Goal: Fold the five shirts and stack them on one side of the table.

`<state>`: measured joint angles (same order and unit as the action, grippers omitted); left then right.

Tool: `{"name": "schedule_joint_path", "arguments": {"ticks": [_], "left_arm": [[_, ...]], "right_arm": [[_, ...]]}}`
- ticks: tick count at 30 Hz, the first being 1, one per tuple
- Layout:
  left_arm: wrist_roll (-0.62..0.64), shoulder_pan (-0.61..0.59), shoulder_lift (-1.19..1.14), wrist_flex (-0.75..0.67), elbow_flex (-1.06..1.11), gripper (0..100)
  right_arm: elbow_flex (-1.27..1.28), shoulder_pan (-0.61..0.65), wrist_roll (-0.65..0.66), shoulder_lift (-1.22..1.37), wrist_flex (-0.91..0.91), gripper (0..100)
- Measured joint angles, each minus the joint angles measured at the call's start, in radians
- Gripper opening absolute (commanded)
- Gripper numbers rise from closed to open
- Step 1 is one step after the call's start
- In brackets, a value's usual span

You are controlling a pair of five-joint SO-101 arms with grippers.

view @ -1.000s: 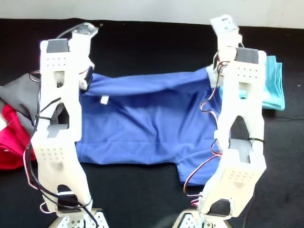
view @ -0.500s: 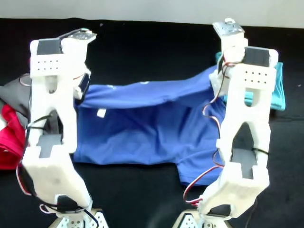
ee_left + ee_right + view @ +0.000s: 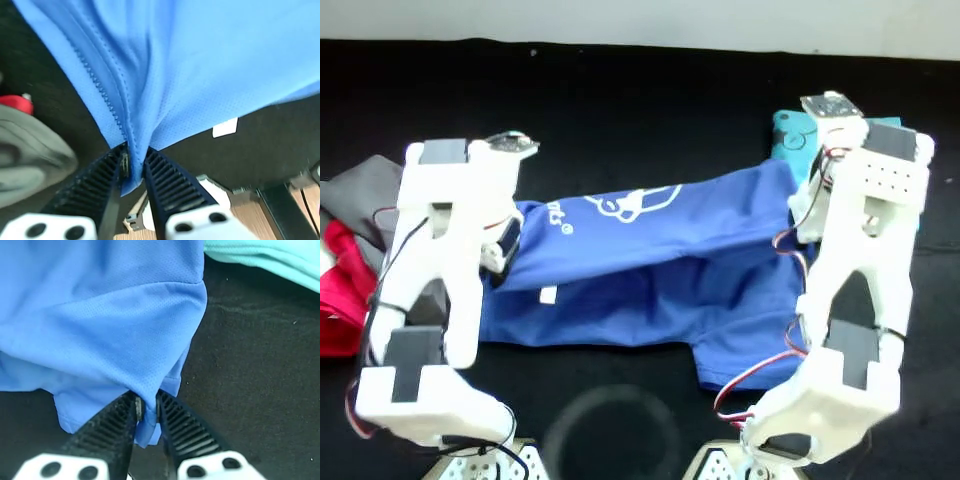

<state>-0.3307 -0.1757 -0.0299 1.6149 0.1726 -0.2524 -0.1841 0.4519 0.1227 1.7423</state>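
Shirt, blue [image 3: 650, 270]: spread across the middle of the black tabletop [image 3: 620, 90], between the two arms. Its upper layer is stretched taut from one gripper to the other and lies doubled over the lower layer, slanting from the left arm up toward the right arm. A white outline print [image 3: 630, 203] shows on this upper layer. A small white tag [image 3: 549, 294] hangs from the near edge of the upper layer near the left arm.

Left gripper [image 3: 135, 152]: ribbed black fingers pressed together on a bunched, seamed edge of the blue shirt, with a short tip of cloth poking out between them. It sits at the shirt's left end.

Right gripper [image 3: 147, 399]: fingers likewise closed on a pinched corner of the blue shirt, at the shirt's right end, with cloth hanging through below the pinch.

Teal shirt [image 3: 790, 130]: lies flat near the far right corner of the tabletop, partly behind the right arm, just beside the blue shirt's right end.

Grey shirt [image 3: 360, 190] and red shirt [image 3: 340, 290]: heaped together at the left edge of the tabletop, partly hidden behind the left arm.
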Motion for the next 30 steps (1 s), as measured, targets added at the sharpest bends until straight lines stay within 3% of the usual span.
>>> {"name": "schedule_joint_path", "arguments": {"ticks": [15,23,30], "left_arm": [[0.0,0.0,0.166,-0.066,0.218,1],[0.0,0.002,0.196,-0.094,0.321,1],[0.0,0.002,0.219,-0.101,0.354,1]], "right_arm": [[0.888,-0.011,0.081,-0.724,-0.319,0.5],[0.974,-0.018,0.133,-0.984,-0.245,0.5],[0.999,-0.074,0.193,-1.062,-0.238,0.5]]}}
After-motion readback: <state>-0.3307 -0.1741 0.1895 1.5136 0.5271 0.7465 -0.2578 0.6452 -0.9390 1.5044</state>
